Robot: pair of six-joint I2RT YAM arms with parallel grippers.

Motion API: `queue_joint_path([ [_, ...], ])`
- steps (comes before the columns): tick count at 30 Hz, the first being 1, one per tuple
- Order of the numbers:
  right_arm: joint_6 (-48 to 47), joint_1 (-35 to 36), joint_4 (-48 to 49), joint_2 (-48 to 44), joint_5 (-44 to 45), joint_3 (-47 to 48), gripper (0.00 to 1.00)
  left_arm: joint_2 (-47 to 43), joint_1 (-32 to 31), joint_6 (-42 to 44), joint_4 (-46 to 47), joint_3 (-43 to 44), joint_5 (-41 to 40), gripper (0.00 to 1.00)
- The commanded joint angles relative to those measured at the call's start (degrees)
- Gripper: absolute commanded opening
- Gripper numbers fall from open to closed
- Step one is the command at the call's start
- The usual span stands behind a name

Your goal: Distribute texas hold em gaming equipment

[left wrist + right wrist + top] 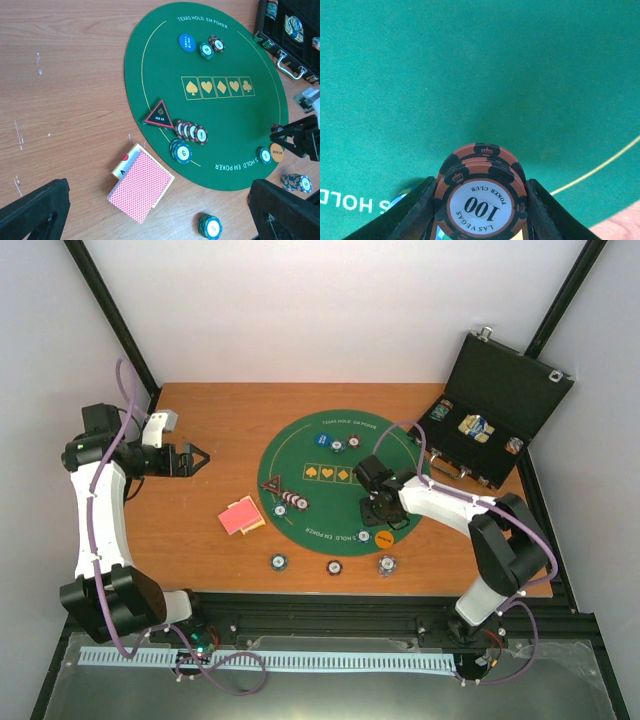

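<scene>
Along the near table (200,552) edge sit three chip stacks (334,567); beyond, the card deck (241,516) lies backs-up, long axis diagonal. Over the green mat (300,455) the right tool (378,508) clamps stacked maroon 100 chips (480,202) flat, faces up, count unclear, fingers (415,212) cropped. The left tool (195,458) gapes wide at left; a black case (500,390) stands open far right.

White arms (101,508), black joints (112,602), purple cables (400,424)

Mat (160,65): green felt, yellow line + suit boxes, white txt. Card deck (141,186): red-pink lattice back (white-faced card peeking under). 100 chips (481,205): maroon-orange w/ black edge stripes, white centre. Small-blind button (187,42): blue. Triangle marker (160,114): black, red border. Table (65,75): brown wood grain.
</scene>
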Motion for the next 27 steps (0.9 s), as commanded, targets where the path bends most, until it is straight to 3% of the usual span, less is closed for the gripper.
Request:
queue_joint_path([
  [1,-0.5,-0.6,3.5,2.8,-1.2,-1.2,0.39,0.6,0.5,-0.5,-0.9,2.3,0.6,1.00],
  [21,-1.2,-2.1,6.0,6.8,-1.1,-2.6,0.45,0.9,0.5,-0.3,-0.5,2.5,0.3,1.00],
  [23,-1.1,-2.1,5.3,6.6,-0.4,-2.4,0.50,1.0,0.5,-0.4,-0.6,2.6,0.3,1.00],
  [25,-1.1,-2.1,3.5,6.0,0.6,-1.3,0.63,1.1,0.5,-0.4,-0.7,2.6,0.4,1.00],
  [27,-1.3,-2.2,1.8,4.5,1.9,-0.4,0.67,1.0,0.5,-0.5,-0.8,2.4,0.7,1.00],
])
